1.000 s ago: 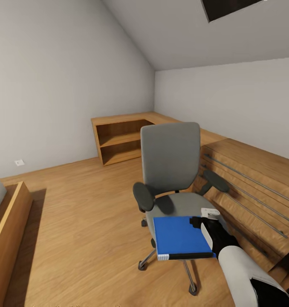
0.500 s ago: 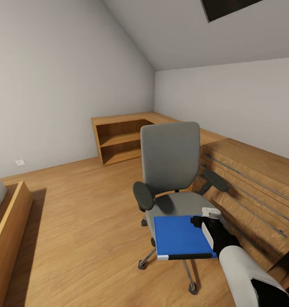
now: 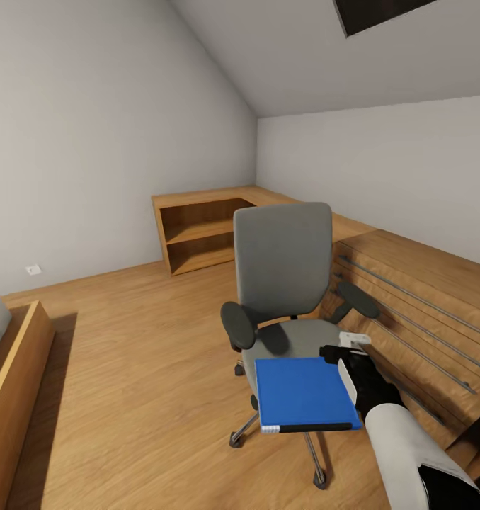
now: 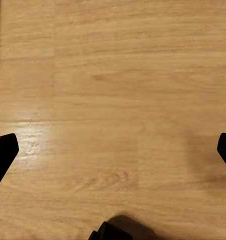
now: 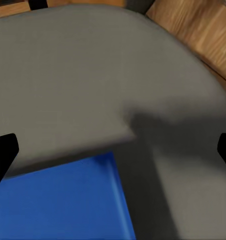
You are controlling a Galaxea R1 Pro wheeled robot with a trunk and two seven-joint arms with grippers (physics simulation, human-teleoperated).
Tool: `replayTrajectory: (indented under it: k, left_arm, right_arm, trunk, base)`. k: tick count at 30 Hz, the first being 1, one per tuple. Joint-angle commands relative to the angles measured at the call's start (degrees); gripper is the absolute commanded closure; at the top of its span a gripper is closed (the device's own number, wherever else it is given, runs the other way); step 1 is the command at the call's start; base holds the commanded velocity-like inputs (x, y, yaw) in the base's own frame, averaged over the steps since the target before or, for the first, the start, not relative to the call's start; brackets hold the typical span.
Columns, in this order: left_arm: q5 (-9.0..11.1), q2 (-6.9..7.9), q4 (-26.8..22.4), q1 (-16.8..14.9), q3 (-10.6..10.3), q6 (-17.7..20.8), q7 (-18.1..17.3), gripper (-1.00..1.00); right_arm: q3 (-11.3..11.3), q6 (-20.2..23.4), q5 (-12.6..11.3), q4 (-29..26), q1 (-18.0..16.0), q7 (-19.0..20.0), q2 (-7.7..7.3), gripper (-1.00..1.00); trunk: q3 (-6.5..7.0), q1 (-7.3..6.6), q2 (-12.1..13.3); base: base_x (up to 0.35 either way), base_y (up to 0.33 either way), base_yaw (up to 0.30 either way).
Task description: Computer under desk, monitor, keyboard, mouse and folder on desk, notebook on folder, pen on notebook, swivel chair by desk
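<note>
The right gripper [image 3: 333, 352] sits at four o'clock, its fingertips lost against the folder [image 3: 302, 392], so how wide they stand can't be read from here. The folder covers the front of the swivel chair [image 3: 286, 283] seat and part of its chrome base. The oak chest [image 3: 417, 319] runs off the edge at three o'clock. In the right wrist view everything is smeared soft

The grey swivel chair [image 3: 286, 283] stands on the wooden floor [image 3: 141, 354]. A blue folder [image 3: 304, 393] lies flat on its seat, sticking out over the front edge.
</note>
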Motion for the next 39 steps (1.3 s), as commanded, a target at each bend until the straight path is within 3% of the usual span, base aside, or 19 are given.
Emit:
replayTrajectory:
  k: [1, 26, 33, 35, 39]
  left_arm:
    - [0.59, -0.02, 0.01, -0.02, 0.02, -0.15, 0.04, -1.0]
    - [0.62, -0.02, 0.07, -0.02, -0.04, -0.16, -0.08, -1.0]
    - [0.63, -0.08, 0.09, -0.02, -0.1, -0.16, -0.12, -1.0]
    - [0.62, -0.09, 0.1, -0.02, -0.14, -0.14, -0.14, -1.0]
    - [0.62, -0.1, 0.1, -0.02, -0.1, -0.12, -0.12, -1.0]
  right_arm:
    - [-0.3, 0.31, 0.58, -0.15, -0.03, 0.15, 0.08, -1.0]
    - [-0.3, 0.29, 0.56, -0.15, -0.03, 0.92, -0.19, -1.0]
    - [-1.5, 0.32, -0.14, -0.43, 0.09, 7.17, -0.39, -1.0]
    - [-3.11, 0.26, -0.46, -0.69, 0.12, 10.89, -1.2, -1.0]
    - [-5.14, 0.16, -0.63, -0.98, 0.14, 14.45, -2.08, -1.0]
  trunk:
    - [-0.05, -0.01, -0.02]
    - [-0.05, -0.01, -0.02]
    - [-0.05, -0.01, -0.02]
    - [-0.05, -0.01, -0.02]
    - [-0.05, -0.01, -0.02]
  base:
    - [0.0, 0.0, 0.0]
    - [0.068, 0.0, 0.0]
    - [-0.188, 0.0, 0.0]
    - [-0.312, 0.0, 0.0]
    - [-0.324, 0.0, 0.0]
